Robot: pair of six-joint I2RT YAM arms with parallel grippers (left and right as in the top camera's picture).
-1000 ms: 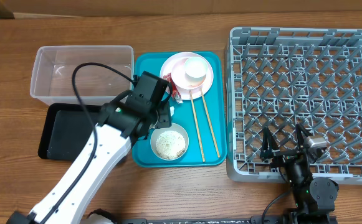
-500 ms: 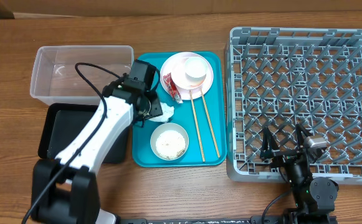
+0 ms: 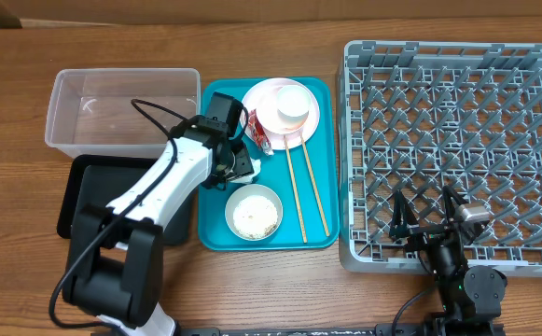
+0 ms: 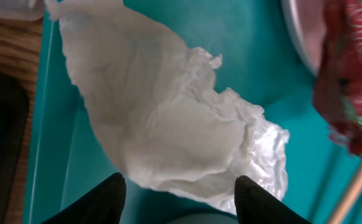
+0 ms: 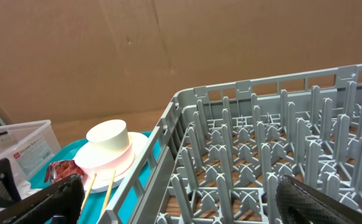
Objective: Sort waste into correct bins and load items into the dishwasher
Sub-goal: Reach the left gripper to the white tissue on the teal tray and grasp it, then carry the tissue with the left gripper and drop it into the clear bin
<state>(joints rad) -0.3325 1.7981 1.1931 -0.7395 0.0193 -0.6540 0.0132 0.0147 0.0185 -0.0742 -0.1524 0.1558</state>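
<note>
- Dish rack (image 3: 345,140) fills the right side, pegs bare; the right gripper (image 5: 177,193) sits at its near wall, fingers spread, holding nothing
- Clear tub (image 3: 65,112) stands just left of the teal tray (image 3: 322,224), open-topped for waste
- Tissue (image 4: 168,118) lies near the tray's left lip, between the fingers of the left gripper (image 4: 177,199); whether pinched, I cannot tell

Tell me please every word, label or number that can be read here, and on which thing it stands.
Snack wrapper: white print on red, too blurred to read.
Clear tub: printed label on its side, too small to read.
No other text shows.
</note>
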